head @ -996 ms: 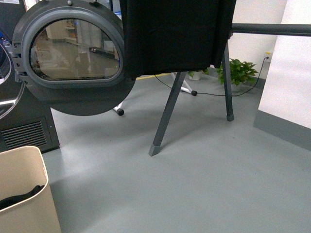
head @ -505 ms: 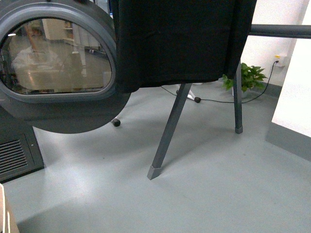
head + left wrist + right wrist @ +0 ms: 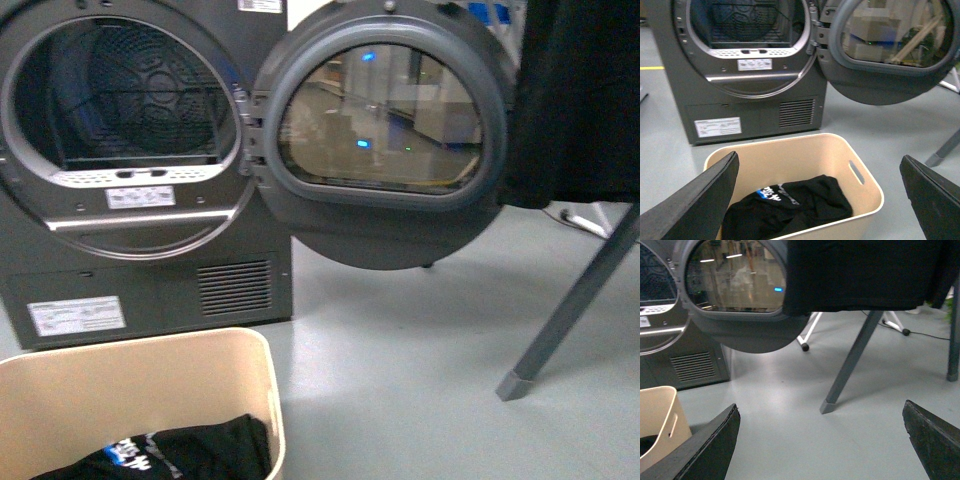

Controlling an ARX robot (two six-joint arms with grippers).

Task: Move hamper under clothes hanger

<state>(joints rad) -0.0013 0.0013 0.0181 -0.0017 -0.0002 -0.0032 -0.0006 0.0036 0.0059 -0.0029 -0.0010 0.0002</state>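
**Both jaws wide, hamper parked by the dryer**

My left gripper has its jaws spread wide and holds nothing. Between its fingers I see the hamper. It stands on the grey floor just in front of the dryer, near the swung-open door. A black garment lies inside it. My right gripper is spread just as wide and is empty too. The clothes hanger, draped with black cloth, stands further right, apart from the hamper.
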